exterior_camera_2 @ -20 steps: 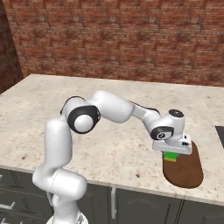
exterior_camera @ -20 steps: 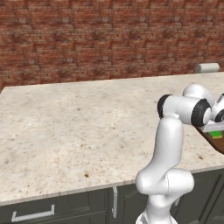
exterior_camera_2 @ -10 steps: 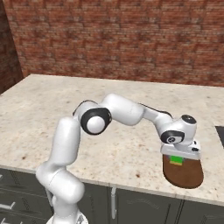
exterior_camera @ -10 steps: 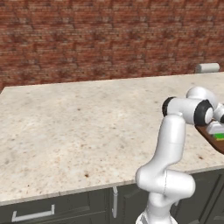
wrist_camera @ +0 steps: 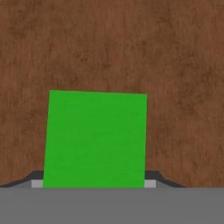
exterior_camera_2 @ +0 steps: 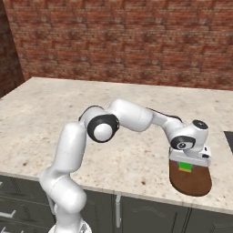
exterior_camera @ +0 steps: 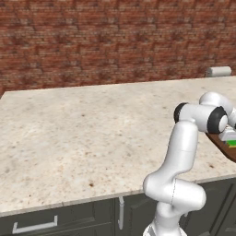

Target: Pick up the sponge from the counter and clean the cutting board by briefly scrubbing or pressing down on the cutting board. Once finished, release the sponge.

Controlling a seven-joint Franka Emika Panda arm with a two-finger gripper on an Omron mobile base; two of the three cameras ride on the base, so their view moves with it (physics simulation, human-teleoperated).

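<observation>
1. Position: I see the sponge [wrist_camera: 95, 139] over the cutting board [exterior_camera_2: 191, 179], which lies at the near right edge of the bench [exterior_camera: 78, 138]. In the hand view the brown wood fills the ground behind the green block. I cannot tell whether the sponge is pressed against the board or just above it.
2. Tool state: the tool [exterior_camera_2: 185, 164] is clamped on the sponge, one finger at each side of the block, with the block's green face pointing up.
3. Handling, as I judge it: the sponge should be light and soft. It will give under pressure, so a firm squeeze may deform it.
4. Hold point: I would grip across the two opposite long sides, near the middle, as now.
5. Risk: a sideways scrub could drag the soft block askew between the fingers.
</observation>
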